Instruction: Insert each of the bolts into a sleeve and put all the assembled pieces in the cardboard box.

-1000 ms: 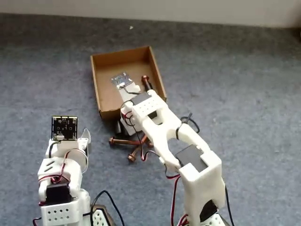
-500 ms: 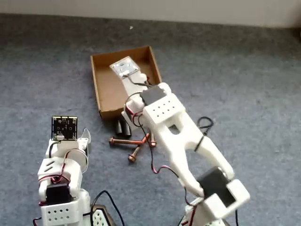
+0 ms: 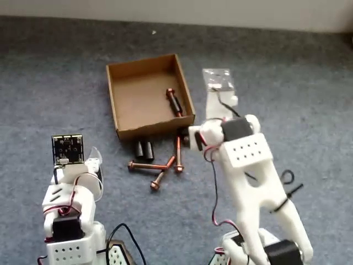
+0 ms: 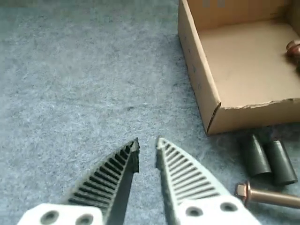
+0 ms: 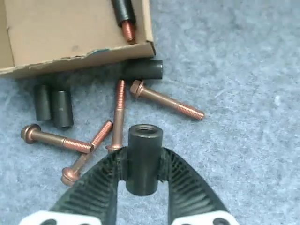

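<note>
Right wrist view has the right gripper (image 5: pixel 143 157) clamped on a black sleeve (image 5: pixel 144 140), its open bore facing the camera, just in front of the cardboard box (image 5: pixel 79 58). I'd say a bolt goes in next: hold the bore steady and choose the copper bolt (image 5: pixel 166 99) lying free near the box's corner, not the 3 tangled ones. Off the box's other front corner hangs the left gripper (image 4: pixel 146 150), jaws slightly apart, empty. 1 assembled piece (image 5: pixel 124 16) lies inside the box.
</note>
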Available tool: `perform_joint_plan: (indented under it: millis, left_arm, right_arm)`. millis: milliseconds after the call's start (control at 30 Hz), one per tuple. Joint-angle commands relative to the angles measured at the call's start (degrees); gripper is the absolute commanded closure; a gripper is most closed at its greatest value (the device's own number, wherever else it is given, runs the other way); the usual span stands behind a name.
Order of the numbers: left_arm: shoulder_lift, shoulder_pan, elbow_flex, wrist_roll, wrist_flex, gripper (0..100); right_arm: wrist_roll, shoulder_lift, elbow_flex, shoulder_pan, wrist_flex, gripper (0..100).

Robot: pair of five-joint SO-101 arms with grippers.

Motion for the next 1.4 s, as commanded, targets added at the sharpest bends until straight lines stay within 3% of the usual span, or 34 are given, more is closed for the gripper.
perform_joint_plan:
  millis: [0,133,267,500,867,1100,1367]
  left_arm:
    - [-0.7,-0.2,-7.3,0.9,-0.9,97]
    - [-0.7,-0.2,-10.6,1.2,1.6,99]
    - [-0.7,0.0,-16.3,9.2,8.2,99]
    - [0.0,9.5,-26.0,14.5,18.8,99]
    - [31.4,19.7,-40.0,25.8,19.0,99]
    - [45.8,20.5,-42.9,34.5,16.6,99]
    - [62.0,28.1,-44.1,44.2,15.1,96]
  right_arm:
    - [-1.5,-11.6,8.3,2.7,-6.5,99.4]
    - [-4.0,-21.8,21.1,3.6,-16.4,99.4]
    - [-4.6,-28.4,30.9,3.7,-24.0,99.4]
    - [-4.6,-30.8,40.1,6.7,-33.6,99.4]
    - [-8.3,-30.8,42.9,6.7,-37.9,99.4]
    - [-9.8,-30.8,43.0,9.8,-40.0,99.4]
    - [-9.4,-30.9,48.0,10.5,-47.7,99.4]
